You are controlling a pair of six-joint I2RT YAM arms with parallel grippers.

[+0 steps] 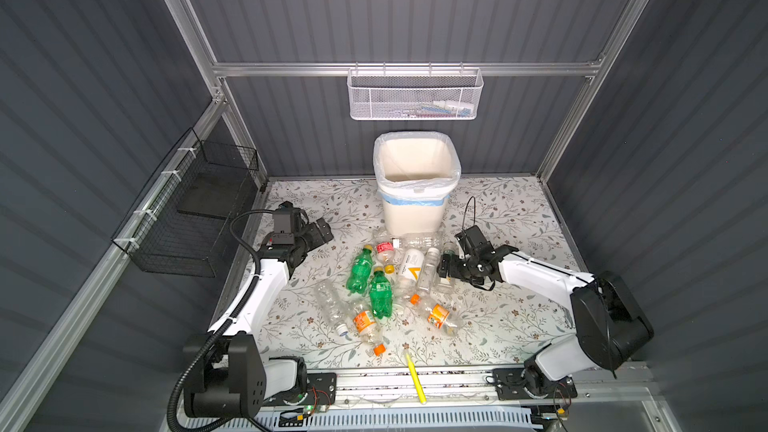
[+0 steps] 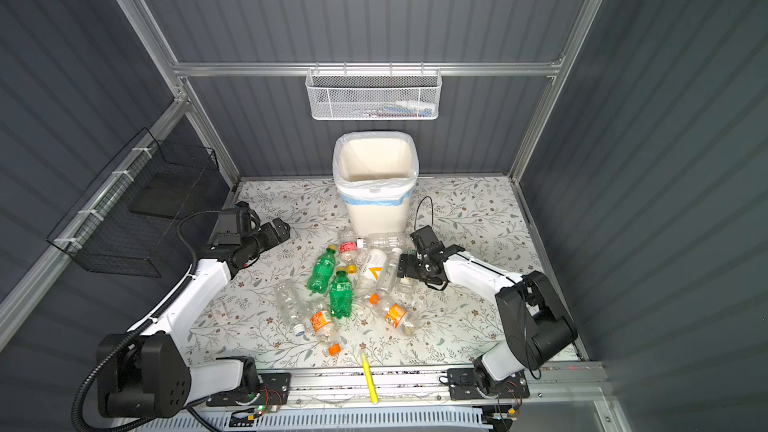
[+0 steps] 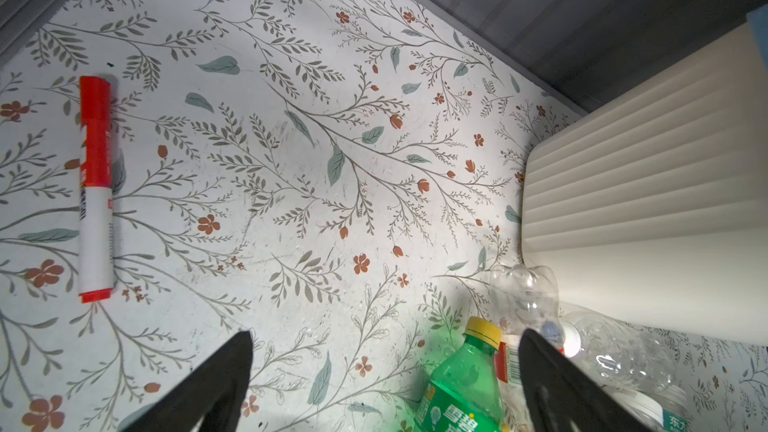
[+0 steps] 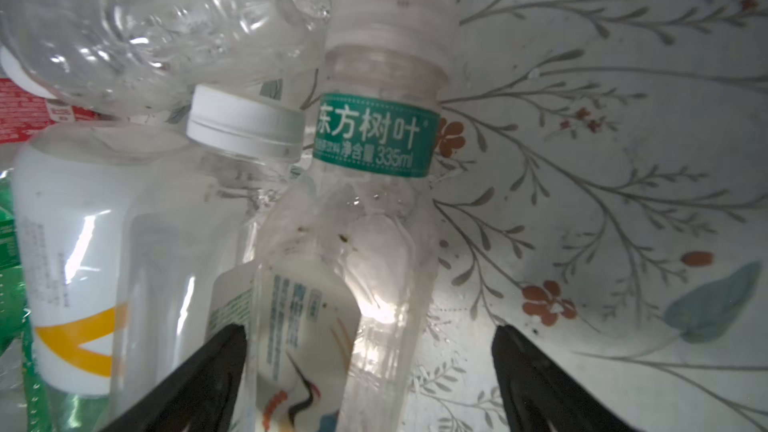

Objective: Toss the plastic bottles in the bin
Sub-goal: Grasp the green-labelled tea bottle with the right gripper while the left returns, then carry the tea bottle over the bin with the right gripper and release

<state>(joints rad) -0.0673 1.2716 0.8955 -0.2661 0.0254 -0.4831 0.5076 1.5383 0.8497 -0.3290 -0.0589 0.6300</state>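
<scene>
Several plastic bottles (image 1: 380,295) lie in a heap mid-table in both top views, two of them green (image 2: 322,270) and the rest mostly clear. Behind the heap stands the cream bin (image 1: 411,214), lined with a clear bag. My right gripper (image 4: 370,328) is open at the heap's right edge, straddling a clear bottle with a teal neck label (image 4: 374,139). One finger lies against that bottle and the other stands clear of it. My left gripper (image 3: 386,332) is open and empty, left of the heap, with a green bottle (image 3: 461,384) just beyond it.
A red marker (image 3: 95,189) lies on the floral mat near the left arm. A yellow pen (image 1: 415,376) rests across the front rail. A white mesh basket (image 1: 415,95) hangs on the back wall and a black wire basket (image 1: 195,209) on the left wall.
</scene>
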